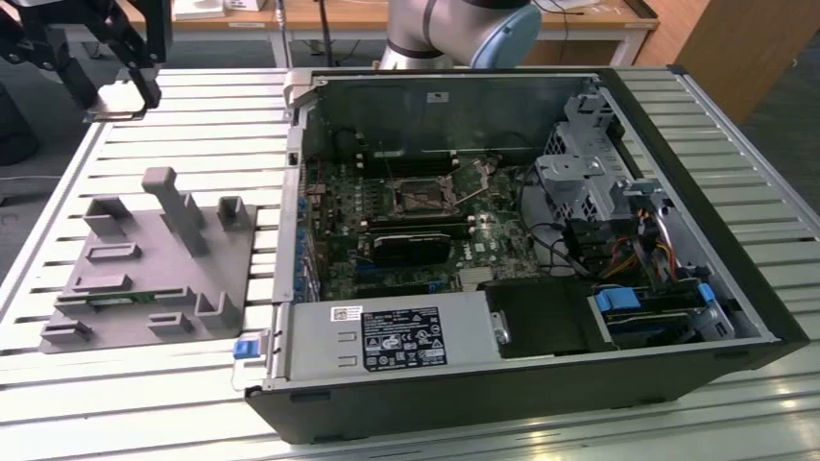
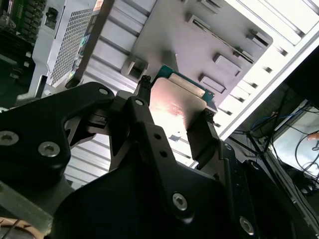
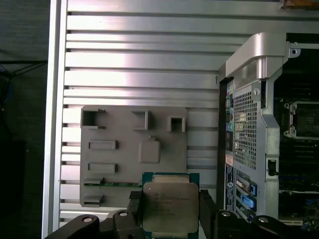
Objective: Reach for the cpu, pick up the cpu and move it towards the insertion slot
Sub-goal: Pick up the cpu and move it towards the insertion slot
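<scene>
One claw [image 3: 169, 211] gripping cpu [image 3: 168, 206] edges

A silvery slatted metal table [image 1: 154, 384] carried two things. A flat grey plastic fixture with upright posts [image 1: 148, 264] lay on the exterior view's left, and a large open black computer case [image 1: 513, 250] lay just beside it on the right.

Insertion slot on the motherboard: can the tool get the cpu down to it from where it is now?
Probably yes. The tool grips the silvery square cpu above the grey plastic fixture; the case side is off and the metal-framed square socket lies uncovered, nothing above it.
</scene>
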Tool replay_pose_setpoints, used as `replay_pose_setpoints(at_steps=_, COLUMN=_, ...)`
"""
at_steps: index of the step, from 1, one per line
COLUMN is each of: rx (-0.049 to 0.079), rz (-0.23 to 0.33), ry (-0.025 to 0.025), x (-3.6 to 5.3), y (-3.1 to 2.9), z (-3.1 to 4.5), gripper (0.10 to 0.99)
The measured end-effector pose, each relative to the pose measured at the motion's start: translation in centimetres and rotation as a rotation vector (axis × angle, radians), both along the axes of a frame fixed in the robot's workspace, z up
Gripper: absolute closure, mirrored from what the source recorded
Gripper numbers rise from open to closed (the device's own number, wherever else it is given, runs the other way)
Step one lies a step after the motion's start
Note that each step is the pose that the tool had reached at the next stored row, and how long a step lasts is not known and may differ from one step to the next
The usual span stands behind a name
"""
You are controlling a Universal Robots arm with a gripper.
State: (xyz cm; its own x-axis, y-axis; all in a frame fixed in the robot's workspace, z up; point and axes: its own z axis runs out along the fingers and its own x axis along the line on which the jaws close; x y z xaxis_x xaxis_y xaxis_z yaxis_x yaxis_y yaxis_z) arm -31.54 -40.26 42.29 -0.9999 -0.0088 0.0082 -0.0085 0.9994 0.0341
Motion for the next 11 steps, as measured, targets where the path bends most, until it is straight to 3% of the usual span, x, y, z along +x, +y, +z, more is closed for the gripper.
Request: replay_pose_setpoints(at_steps=11, rx=0.000, rz=0.000, ry=0.0000, x=2.00, y=0.00, z=0.00, gripper=0.545)
